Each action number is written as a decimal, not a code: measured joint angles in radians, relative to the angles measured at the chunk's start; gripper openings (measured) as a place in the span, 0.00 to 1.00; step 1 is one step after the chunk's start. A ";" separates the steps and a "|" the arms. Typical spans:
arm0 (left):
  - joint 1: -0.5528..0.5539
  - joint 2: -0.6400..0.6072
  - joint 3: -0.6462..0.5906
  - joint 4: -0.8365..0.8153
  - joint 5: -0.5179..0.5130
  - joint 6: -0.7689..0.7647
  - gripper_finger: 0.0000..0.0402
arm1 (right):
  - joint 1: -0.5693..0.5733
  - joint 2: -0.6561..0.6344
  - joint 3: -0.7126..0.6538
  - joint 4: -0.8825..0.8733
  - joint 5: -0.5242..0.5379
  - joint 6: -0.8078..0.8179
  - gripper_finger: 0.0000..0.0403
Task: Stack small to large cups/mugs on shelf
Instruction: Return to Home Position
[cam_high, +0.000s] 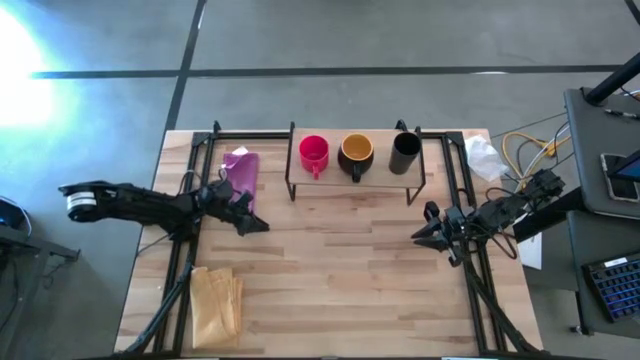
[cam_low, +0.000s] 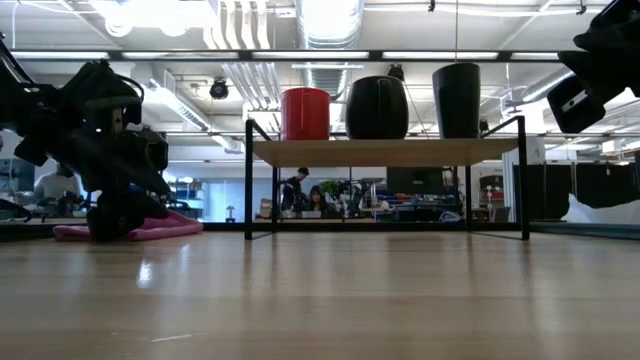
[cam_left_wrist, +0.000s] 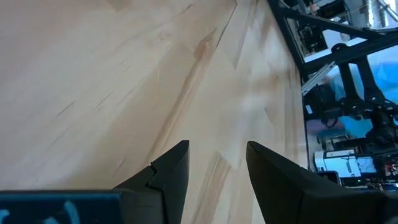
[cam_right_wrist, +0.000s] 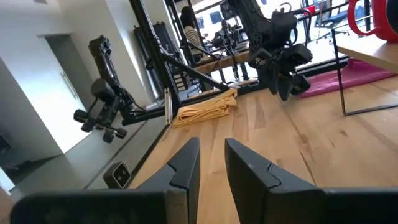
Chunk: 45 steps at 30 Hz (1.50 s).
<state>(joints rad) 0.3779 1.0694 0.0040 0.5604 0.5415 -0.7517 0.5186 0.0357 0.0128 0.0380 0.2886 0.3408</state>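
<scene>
3 cups stand in 1 row on the shelf (cam_high: 330, 188) at the table's far side: red mug (cam_high: 313, 152) left, yellow-lined mug (cam_high: 356, 152) middle, black cup (cam_high: 405, 150) right. The 2 grippers, left gripper (cam_high: 258, 225) and right gripper (cam_high: 420, 236), sit nearer than the shelf, 1 towards each side, fingers narrowly parted, holding nothing. 2 cloths lie on the left: pink cloth (cam_high: 241, 168) far, yellow cloth (cam_high: 216, 300) near.

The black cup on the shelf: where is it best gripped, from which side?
Probably its upper wall, from the front: the black cup stands upright and tall, no handle showing, at the right end of the shelf, the yellow-lined mug beside it on the left.
</scene>
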 joint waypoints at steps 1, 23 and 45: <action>0.000 0.007 0.000 0.002 0.000 0.001 0.36 | 0.000 0.000 0.000 0.000 0.000 0.000 0.17; 0.000 0.102 0.023 0.110 0.000 -0.002 0.36 | 0.000 0.000 0.000 0.000 0.000 0.000 0.17; 0.000 0.144 0.035 0.113 0.000 0.002 0.36 | 0.000 0.000 0.000 0.000 0.000 0.000 0.17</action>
<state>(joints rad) 0.3779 1.2130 0.0389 0.6733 0.5415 -0.7498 0.5186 0.0357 0.0128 0.0376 0.2886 0.3405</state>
